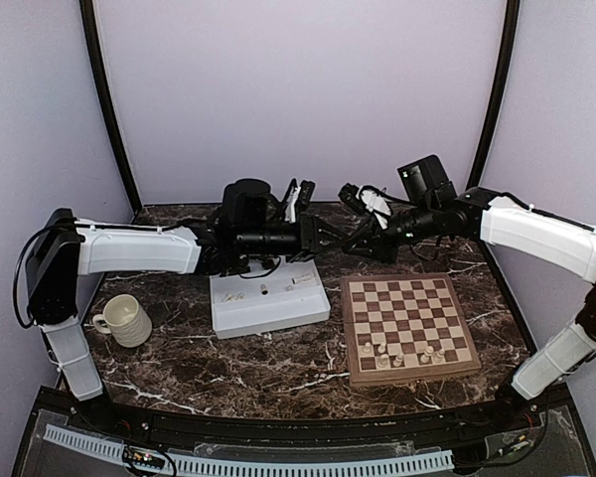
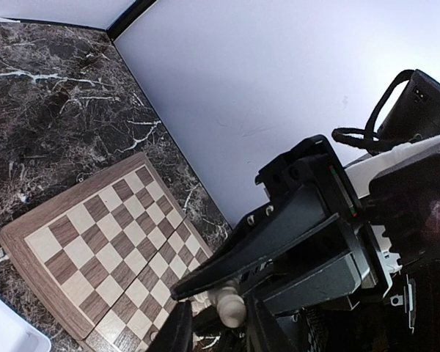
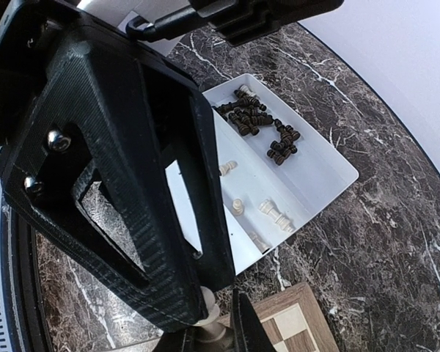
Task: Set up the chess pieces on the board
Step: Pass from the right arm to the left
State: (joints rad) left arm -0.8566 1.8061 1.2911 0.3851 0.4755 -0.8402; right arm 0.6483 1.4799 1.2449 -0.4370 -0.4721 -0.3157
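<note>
The top view looks down and forward from high behind the near edge of the table (image 1: 278,368), wide enough to take in all of it. The wrist views sit close and tilted: the left faces the board (image 2: 95,242), the right the tray (image 3: 308,169). All three share the board.

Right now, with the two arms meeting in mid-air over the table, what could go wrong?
1. The small cream-white chess piece sits between the left tool and right tool above the dark marble table. Which one grips it is unclear, so a mistimed release could drop it.
2. The tools' tips nearly touch, so they might bump.
3. Cream pieces already stand in the near rows of the square wooden chessboard; setting this one down could topple them.
</note>
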